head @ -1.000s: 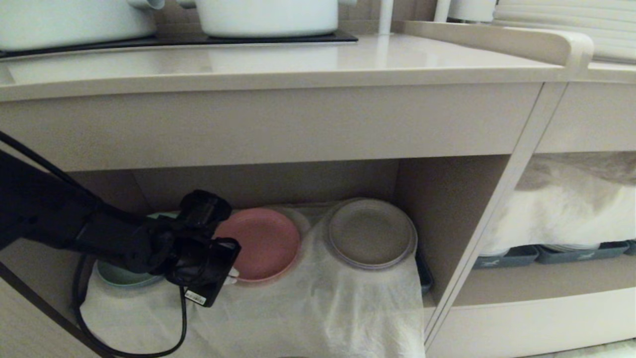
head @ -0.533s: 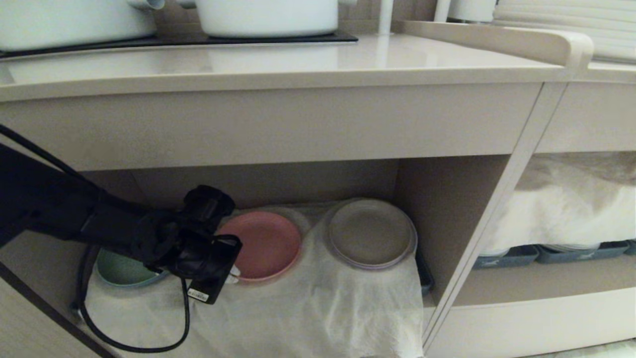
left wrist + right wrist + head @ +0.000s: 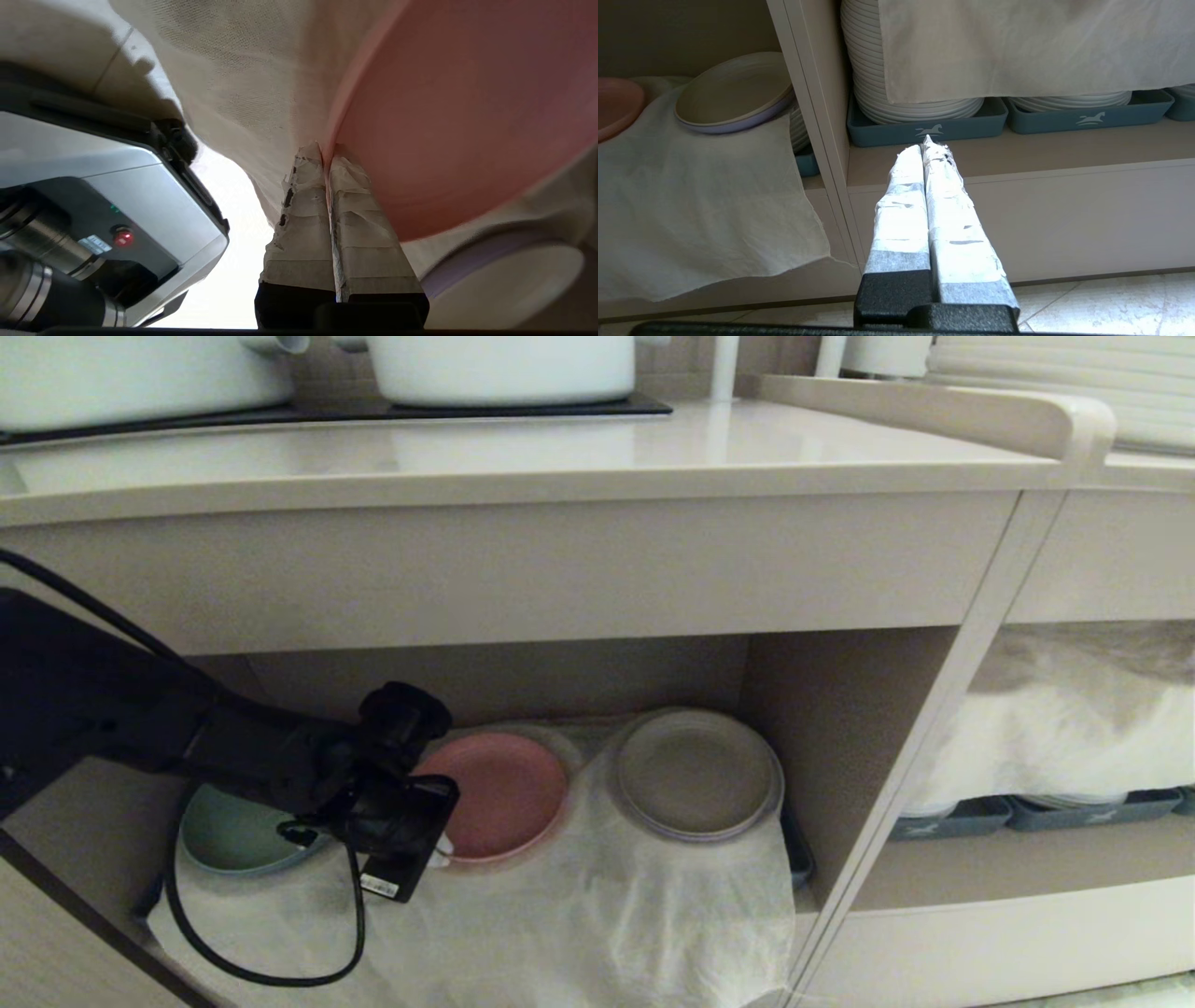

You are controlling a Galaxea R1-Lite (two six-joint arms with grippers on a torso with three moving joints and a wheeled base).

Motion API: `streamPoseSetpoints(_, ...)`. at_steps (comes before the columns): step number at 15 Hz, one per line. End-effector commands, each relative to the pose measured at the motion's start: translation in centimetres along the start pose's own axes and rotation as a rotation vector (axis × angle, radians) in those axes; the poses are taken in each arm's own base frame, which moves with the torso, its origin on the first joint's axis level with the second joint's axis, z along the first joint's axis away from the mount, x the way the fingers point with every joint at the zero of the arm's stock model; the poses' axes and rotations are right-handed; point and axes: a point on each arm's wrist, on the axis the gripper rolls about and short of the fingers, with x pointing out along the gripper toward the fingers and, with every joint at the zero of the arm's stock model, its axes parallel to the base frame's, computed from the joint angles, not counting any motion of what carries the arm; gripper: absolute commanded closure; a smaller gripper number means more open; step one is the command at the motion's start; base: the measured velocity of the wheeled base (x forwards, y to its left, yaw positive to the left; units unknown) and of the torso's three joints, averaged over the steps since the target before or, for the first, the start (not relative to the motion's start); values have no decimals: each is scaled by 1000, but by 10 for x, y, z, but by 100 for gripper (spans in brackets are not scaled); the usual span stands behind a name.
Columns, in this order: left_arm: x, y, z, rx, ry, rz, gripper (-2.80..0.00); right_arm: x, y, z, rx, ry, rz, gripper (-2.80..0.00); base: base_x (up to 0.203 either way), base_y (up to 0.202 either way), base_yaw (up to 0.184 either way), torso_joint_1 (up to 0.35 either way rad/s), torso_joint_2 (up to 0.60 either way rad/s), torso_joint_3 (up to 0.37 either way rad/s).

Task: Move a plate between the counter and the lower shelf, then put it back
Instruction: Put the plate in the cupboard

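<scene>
The pink plate (image 3: 504, 793) lies on the white cloth in the lower shelf (image 3: 831, 728), between a green plate and a brown-grey one. My left gripper (image 3: 439, 847) reaches into the shelf from the left and is shut on the plate's near-left rim. In the left wrist view the taped fingers (image 3: 303, 205) pinch the rim of the plate (image 3: 448, 116), with cloth beside them. The counter (image 3: 560, 448) runs above the shelf. My right gripper (image 3: 927, 142) hangs shut and empty, low in front of the neighbouring compartment.
A green plate (image 3: 229, 835) sits behind my left arm and a brown-grey plate (image 3: 695, 773) to the pink one's right. White pots stand on the black hob (image 3: 373, 411). Dark trays (image 3: 924, 126) of stacked white plates fill the right compartment. A cable loops below my left wrist.
My left arm has edged a little right, still gripping the plate's rim. More of the green plate shows behind it, and the cable loop has swung.
</scene>
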Motion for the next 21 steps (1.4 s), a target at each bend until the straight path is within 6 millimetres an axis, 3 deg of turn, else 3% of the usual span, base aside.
streamPoseSetpoints(1, 6, -3, 0, -9, 0, 35, 0, 0, 0, 0, 0, 1, 0, 0, 0, 0, 0, 0, 0, 0)
streamPoseSetpoints(13, 4, -2, -2, -8, 5, 42, 0, 0, 0, 0, 0, 1, 0, 0, 0, 0, 0, 0, 0, 0)
streamPoseSetpoints(14, 4, -2, -2, -8, 5, 43, -280, 0, 0, 0, 0, 1, 0, 0, 0, 0, 0, 0, 0, 0)
streamPoseSetpoints(21, 4, -1, -2, -20, 3, 46, -280, 0, 0, 0, 0, 1, 0, 0, 0, 0, 0, 0, 0, 0)
